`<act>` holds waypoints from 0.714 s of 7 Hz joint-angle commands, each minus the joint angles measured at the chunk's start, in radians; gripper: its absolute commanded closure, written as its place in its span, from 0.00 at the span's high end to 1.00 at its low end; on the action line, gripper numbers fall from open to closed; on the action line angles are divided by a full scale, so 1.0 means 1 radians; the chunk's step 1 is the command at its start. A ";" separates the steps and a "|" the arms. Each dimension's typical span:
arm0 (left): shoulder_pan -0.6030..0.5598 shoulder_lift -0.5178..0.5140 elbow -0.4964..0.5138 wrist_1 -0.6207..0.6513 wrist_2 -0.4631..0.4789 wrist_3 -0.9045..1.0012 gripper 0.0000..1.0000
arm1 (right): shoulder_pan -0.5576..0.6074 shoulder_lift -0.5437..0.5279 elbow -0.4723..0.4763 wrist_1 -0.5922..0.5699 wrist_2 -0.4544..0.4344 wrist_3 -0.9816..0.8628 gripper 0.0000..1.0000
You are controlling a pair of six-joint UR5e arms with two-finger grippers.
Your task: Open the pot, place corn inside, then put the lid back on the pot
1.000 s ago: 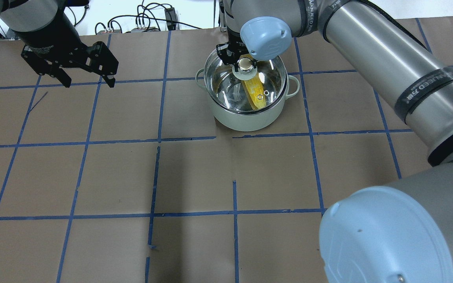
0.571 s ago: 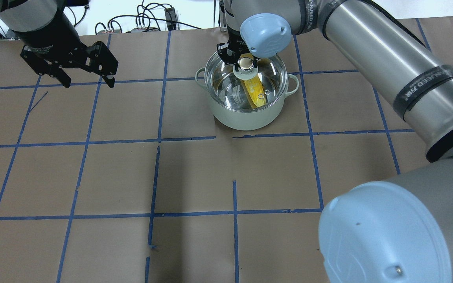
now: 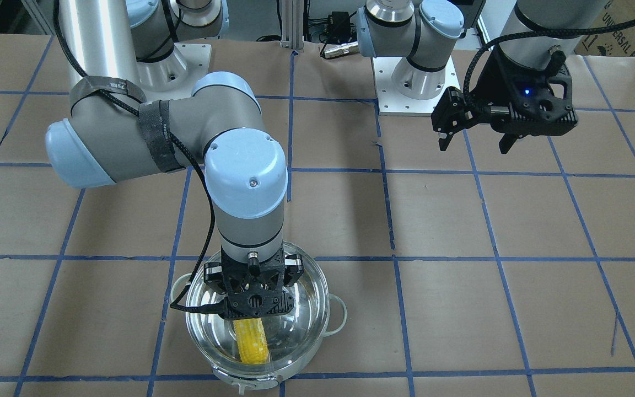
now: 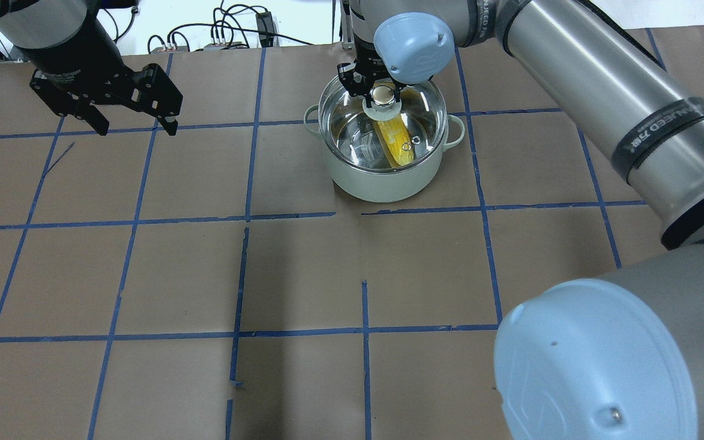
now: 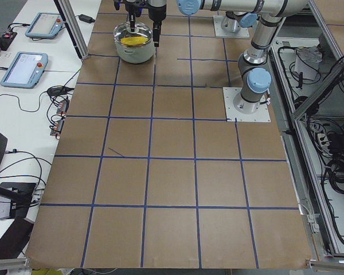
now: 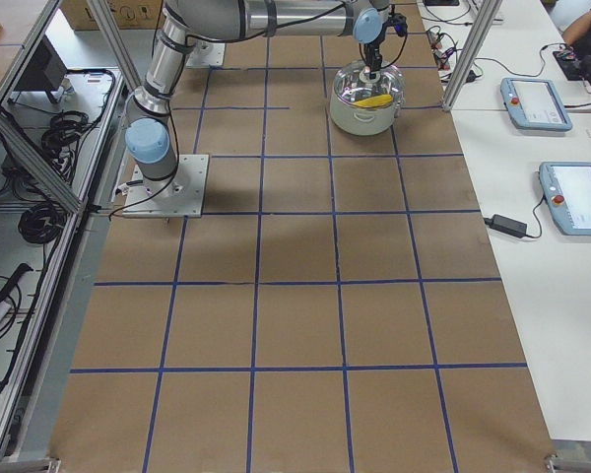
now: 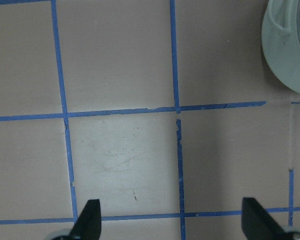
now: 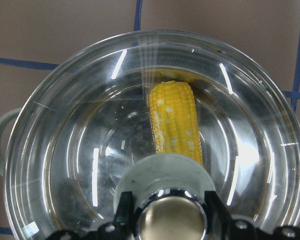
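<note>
The pot [image 4: 382,183] stands at the table's far middle, its outer wall pale green and its inside shiny steel. The corn [image 4: 396,143] lies inside it, seen through the glass. The lid [image 4: 425,116] sits over the pot's rim. My right gripper [image 4: 381,93] comes straight down on the lid's knob [image 8: 172,220], one finger on each side of it and shut on it. The right wrist view shows the corn [image 8: 175,120] under the glass lid [image 8: 65,150]. My left gripper [image 4: 138,130] hangs open and empty above the table's far left, well away from the pot.
The table is brown paper with a blue tape grid. Cables lie past the far edge [image 4: 230,30]. The pot's edge [image 7: 287,55] shows in the top right of the left wrist view. The right arm's elbow [image 4: 596,366] fills the near right of the overhead view.
My right gripper and the lid's knob have risen very slightly. The pot, the corn and my left gripper have stayed put.
</note>
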 commanded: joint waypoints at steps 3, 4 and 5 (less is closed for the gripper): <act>0.000 0.003 -0.001 0.000 0.001 0.004 1.00 | 0.000 0.007 0.006 0.001 0.000 0.001 0.08; 0.000 0.003 0.000 0.000 0.001 0.005 1.00 | 0.000 0.007 0.005 0.002 0.002 0.001 0.08; 0.000 0.003 0.000 0.000 0.001 0.007 1.00 | 0.000 0.007 0.002 0.009 0.003 0.001 0.15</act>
